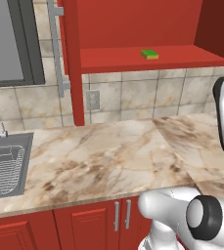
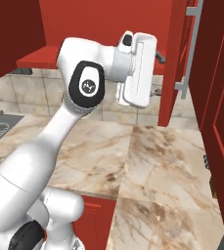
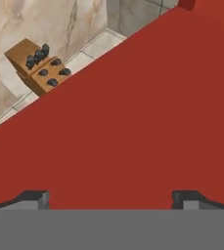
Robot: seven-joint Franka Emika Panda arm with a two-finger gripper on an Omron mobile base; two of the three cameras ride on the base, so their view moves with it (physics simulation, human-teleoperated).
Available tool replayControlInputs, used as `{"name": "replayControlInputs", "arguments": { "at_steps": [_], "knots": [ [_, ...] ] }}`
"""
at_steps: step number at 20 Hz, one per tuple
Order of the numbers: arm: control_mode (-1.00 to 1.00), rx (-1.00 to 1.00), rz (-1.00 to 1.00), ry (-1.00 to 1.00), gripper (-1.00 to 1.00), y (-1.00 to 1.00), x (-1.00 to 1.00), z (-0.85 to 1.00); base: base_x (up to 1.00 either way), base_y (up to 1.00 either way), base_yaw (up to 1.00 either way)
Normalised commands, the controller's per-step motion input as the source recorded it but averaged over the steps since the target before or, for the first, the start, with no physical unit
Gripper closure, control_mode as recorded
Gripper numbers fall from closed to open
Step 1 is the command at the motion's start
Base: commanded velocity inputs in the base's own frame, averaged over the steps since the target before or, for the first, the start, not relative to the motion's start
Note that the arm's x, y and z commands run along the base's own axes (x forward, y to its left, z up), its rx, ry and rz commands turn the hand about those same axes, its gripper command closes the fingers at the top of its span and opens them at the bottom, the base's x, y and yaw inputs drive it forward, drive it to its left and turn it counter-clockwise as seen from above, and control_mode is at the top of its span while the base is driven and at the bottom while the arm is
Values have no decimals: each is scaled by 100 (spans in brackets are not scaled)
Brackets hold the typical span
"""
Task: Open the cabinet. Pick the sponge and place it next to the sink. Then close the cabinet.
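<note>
The cabinet (image 1: 133,29) stands open above the counter, its left door (image 1: 70,58) swung out edge-on and its right door (image 2: 216,97) swung out too. On the cabinet's red shelf lies the sponge (image 1: 150,54), green on top and yellow beneath. My gripper (image 2: 157,74) is raised in front of the cabinet's right side, level with the shelf and to the right of the sponge. In the hand view the gripper (image 3: 111,197) is open, fingers wide apart with nothing between them, facing a flat red cabinet surface. The sink (image 1: 23,161) with its wire rack sits at the counter's left end.
A marble counter (image 1: 113,156) runs from the sink to the right below the cabinet. A wooden knife block (image 3: 37,66) stands on it near the tiled wall. The open doors carry long silver handles (image 2: 189,49). A wall outlet (image 1: 92,100) sits beside the left door.
</note>
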Motion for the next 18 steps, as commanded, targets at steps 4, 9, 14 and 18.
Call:
{"name": "replayControlInputs", "arguments": {
  "at_steps": [4, 9, 14, 18],
  "knots": [
    [-100, 25, 11, -14, -100, 66, -33, 24, 0, 0, 0],
    [-100, 27, 4, -19, -100, 90, -5, 47, 0, 0, 0],
    [-100, 40, -1, -12, -100, 58, 0, 15, 0, 0, 0],
    [-100, 43, -14, -19, -100, 35, 0, 2, 0, 0, 0]
  ]
}}
